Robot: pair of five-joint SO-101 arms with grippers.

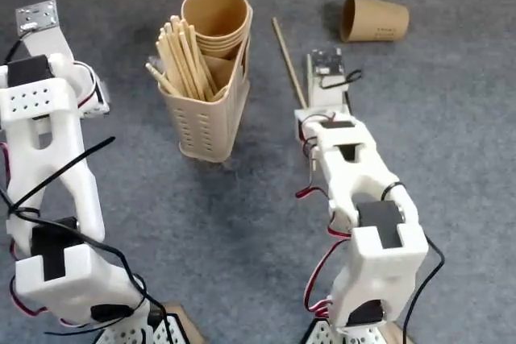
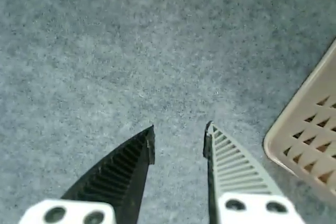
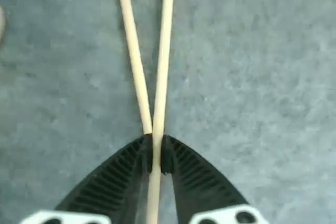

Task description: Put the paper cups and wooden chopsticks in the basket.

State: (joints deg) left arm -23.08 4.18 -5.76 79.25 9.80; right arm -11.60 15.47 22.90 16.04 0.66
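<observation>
Grip comes first: the right gripper (image 3: 156,141) was pressed together on one wooden chopstick (image 3: 164,51), which passed between the jaws. A second chopstick (image 3: 131,51) lay on the grey carpet (image 3: 262,77) and met the first one in a narrow V, just at the tips of the jaws.

This was where I saw the risk. If the arm lifted, the second chopstick could be dragged or flicked away, because it touched the held one. The held stick was long and thin, so it could also turn in the pinch and then hit the rim of the basket (image 1: 210,130). That basket was already crowded with sticks (image 1: 184,58) and stacked paper cups (image 1: 216,14).

In the high view the basket stood at nine o'clock from the right gripper. One more paper cup (image 1: 375,18) lay on its side at one o'clock, well apart.

The right arm (image 1: 355,175) was stretched out low toward twelve o'clock. The left arm (image 1: 48,159) was folded at the nine o'clock side. The left gripper (image 2: 178,129) was spread and held nothing, above bare carpet near a corner of the basket.
</observation>
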